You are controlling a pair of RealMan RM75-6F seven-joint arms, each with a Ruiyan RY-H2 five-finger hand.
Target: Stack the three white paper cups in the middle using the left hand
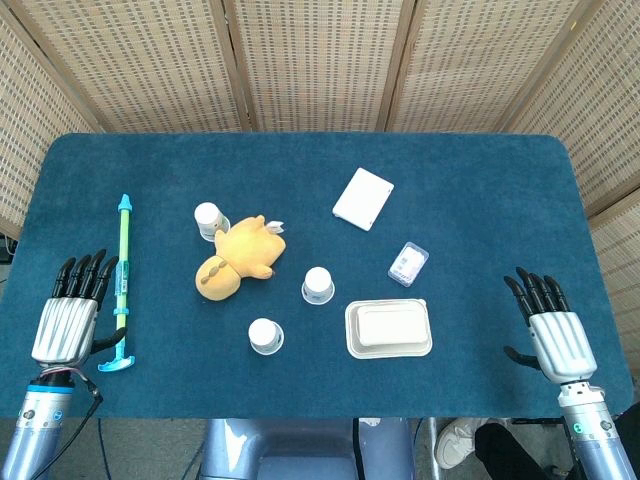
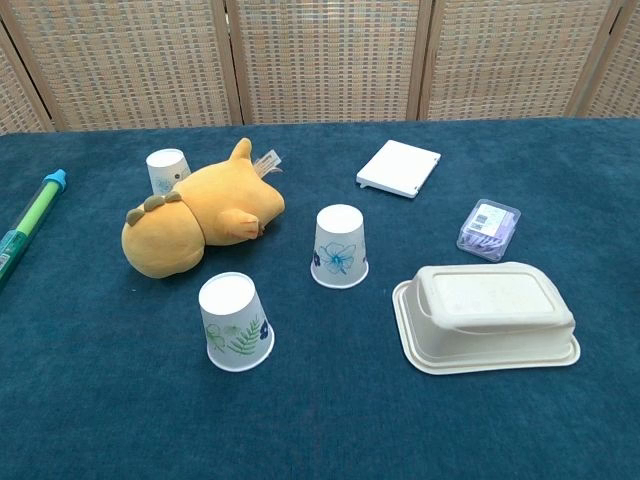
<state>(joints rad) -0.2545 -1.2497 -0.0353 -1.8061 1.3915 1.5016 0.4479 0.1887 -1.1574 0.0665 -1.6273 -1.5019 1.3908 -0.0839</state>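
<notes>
Three white paper cups stand upside down, apart from each other. One cup [image 1: 265, 336] [image 2: 235, 323] with a green leaf print is nearest the front. A second cup [image 1: 318, 286] [image 2: 339, 246] with a blue flower print stands mid-table. The third cup [image 1: 209, 220] [image 2: 168, 171] sits behind the yellow plush toy [image 1: 237, 258] [image 2: 200, 220], touching it. My left hand [image 1: 72, 310] is held level above the left table edge, fingers straight, holding nothing, far from the cups. My right hand [image 1: 552, 326] is held likewise above the right edge. The chest view shows neither hand.
A green and blue stick tool [image 1: 121, 282] [image 2: 28, 224] lies just right of my left hand. A beige lidded food box [image 1: 388, 328] [image 2: 487, 316], a small clear packet [image 1: 408, 264] [image 2: 489, 229] and a white flat box [image 1: 363, 198] [image 2: 399, 167] lie right of the cups.
</notes>
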